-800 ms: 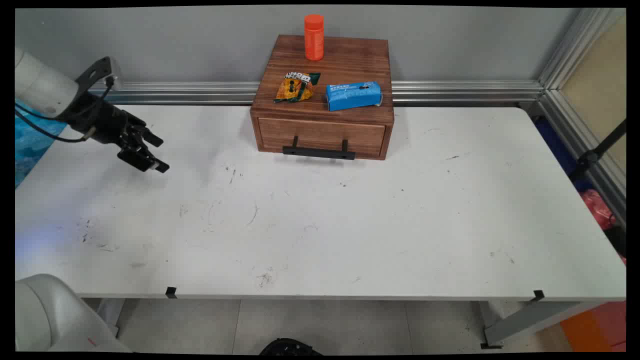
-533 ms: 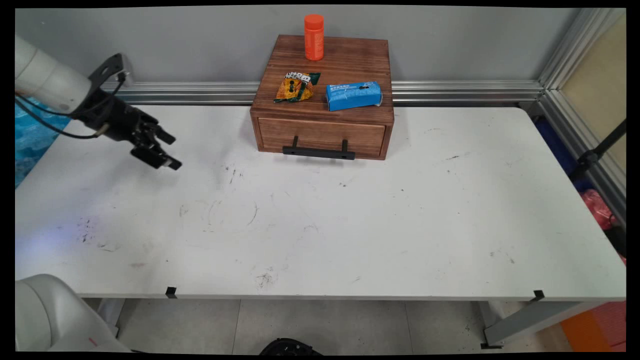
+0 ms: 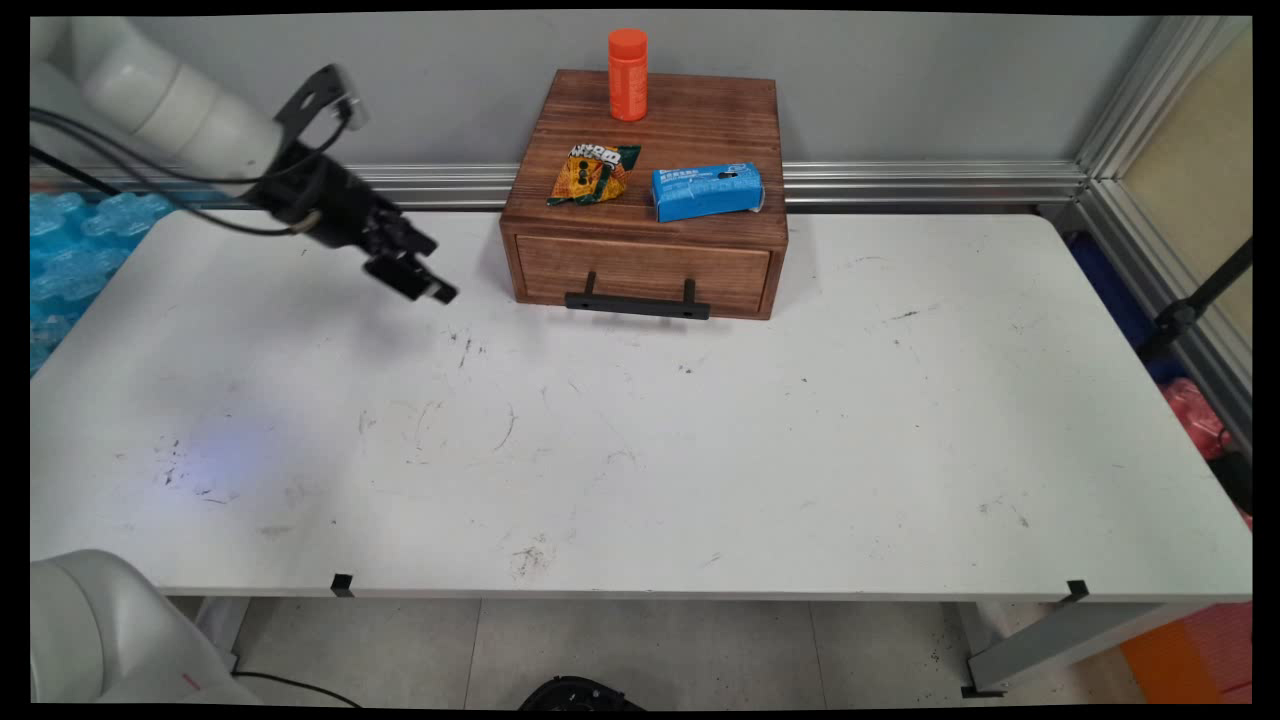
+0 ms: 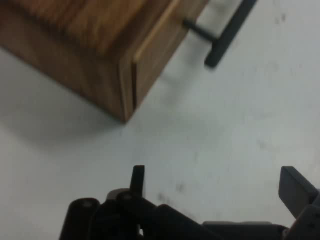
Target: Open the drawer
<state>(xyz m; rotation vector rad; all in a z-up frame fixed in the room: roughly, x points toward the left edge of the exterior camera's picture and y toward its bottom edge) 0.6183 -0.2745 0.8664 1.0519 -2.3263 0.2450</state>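
Observation:
My black gripper [image 3: 425, 282] hangs open and empty above the white table [image 3: 640, 430], just left of a wooden drawer box [image 3: 645, 190]. The box's drawer is shut, with a black bar handle [image 3: 637, 301] across its front. On top of the box lie an orange and green snack packet [image 3: 592, 174] and a blue carton [image 3: 707, 191], and an orange bottle [image 3: 627, 73] stands at the back. In the hand view the box's near corner [image 4: 125, 70] and its handle [image 4: 225, 35] lie ahead of my gripper [image 4: 215, 185], whose fingers stand wide apart over bare table.
An aluminium rail [image 3: 900, 185] runs along the wall behind the table. Blue bubble wrap [image 3: 60, 250] lies past the table's left edge, and a black stand [image 3: 1195, 300] leans at the right.
The gripper has moved right and toward the back of the table, from the left side to close by the box's left front corner. It has stayed open.

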